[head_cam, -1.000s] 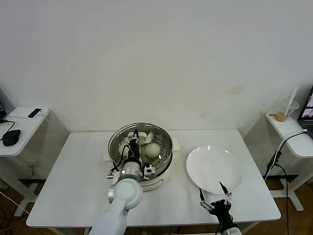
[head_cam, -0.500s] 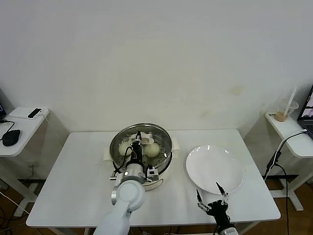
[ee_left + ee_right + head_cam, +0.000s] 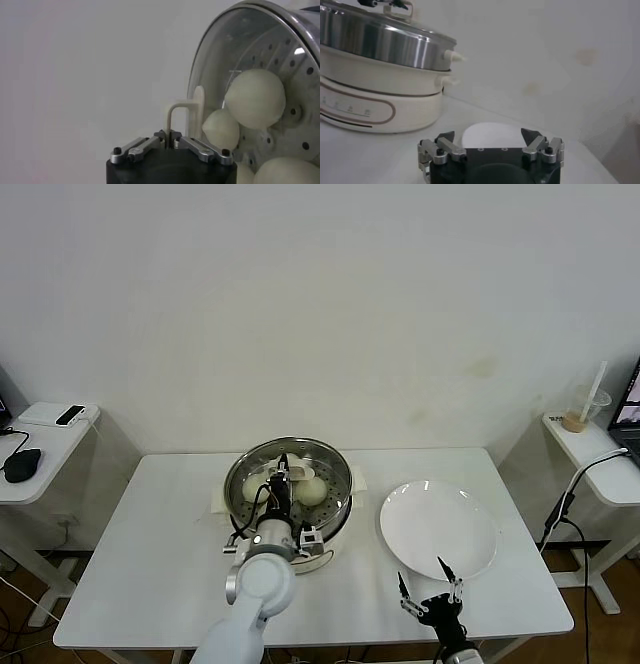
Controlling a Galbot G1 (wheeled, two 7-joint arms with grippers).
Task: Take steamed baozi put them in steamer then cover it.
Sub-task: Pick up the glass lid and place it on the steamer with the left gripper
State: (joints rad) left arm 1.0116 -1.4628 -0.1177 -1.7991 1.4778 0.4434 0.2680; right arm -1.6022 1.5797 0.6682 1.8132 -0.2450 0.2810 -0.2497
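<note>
The clear glass cover, metal-rimmed, is being held on the shiny steel steamer by its cream handle, which is being pinched by the clenched left gripper. Smooth pale baozi are being shown on the perforated tray beneath. No writing is legible. The right gripper is being held spread apart over the white table, just beside a white plate.

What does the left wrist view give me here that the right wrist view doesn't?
Left wrist only: the left gripper shut on the cover's handle, with baozi visible through the glass. Right wrist only: the open right gripper, the steamer's white base and the plate. Both show the steamer with the cover on it.
</note>
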